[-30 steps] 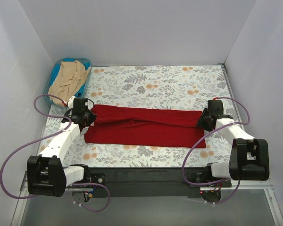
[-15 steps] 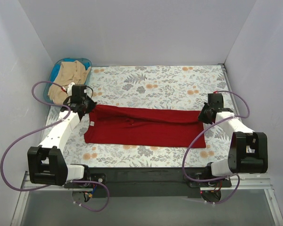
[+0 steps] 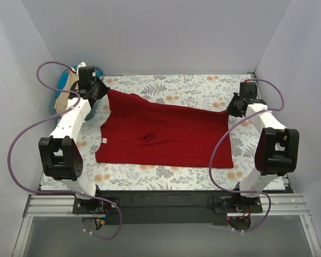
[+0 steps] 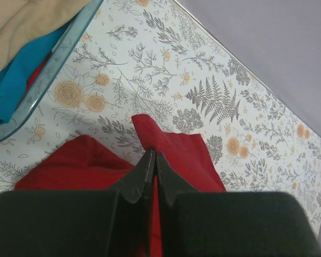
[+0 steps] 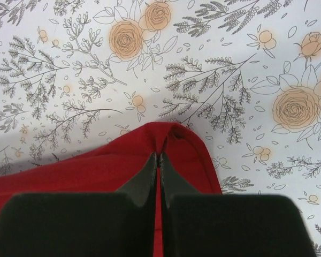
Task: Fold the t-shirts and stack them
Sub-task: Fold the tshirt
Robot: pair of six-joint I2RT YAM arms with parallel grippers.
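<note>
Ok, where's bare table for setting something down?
Widest: the far strip of table between the red shirt and back wall. Also a narrow strip along the shirt's near edge. Crowded: far-left corner, with basket and left arm.
</note>
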